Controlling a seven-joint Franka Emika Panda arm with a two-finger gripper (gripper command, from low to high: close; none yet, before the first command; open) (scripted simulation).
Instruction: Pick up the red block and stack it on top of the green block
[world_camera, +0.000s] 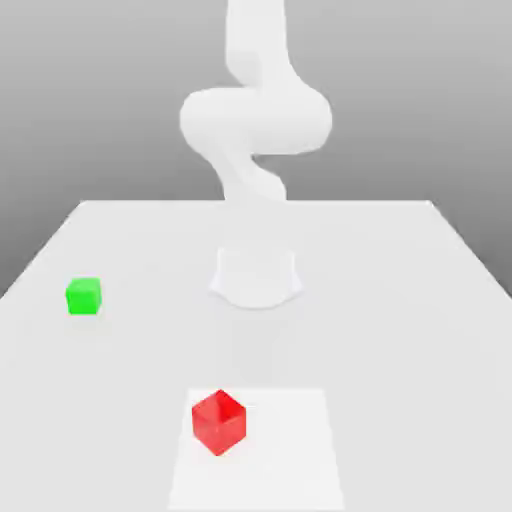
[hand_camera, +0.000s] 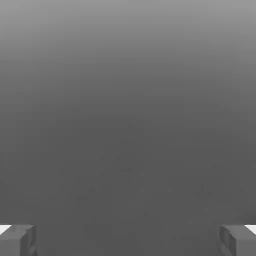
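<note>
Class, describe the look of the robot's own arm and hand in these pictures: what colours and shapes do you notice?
The arm is plain white, with smooth, rounded, bulging segments and no cables or markings visible. The hand has two dark grey, blocky fingers, with small bright white patches beside them.

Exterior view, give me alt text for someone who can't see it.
A red block, turned corner-first, sits on a white square patch at the front of a pale table; a smaller green block sits farther back, toward the exterior view's left. Behind them rises a white robot arm.
</note>
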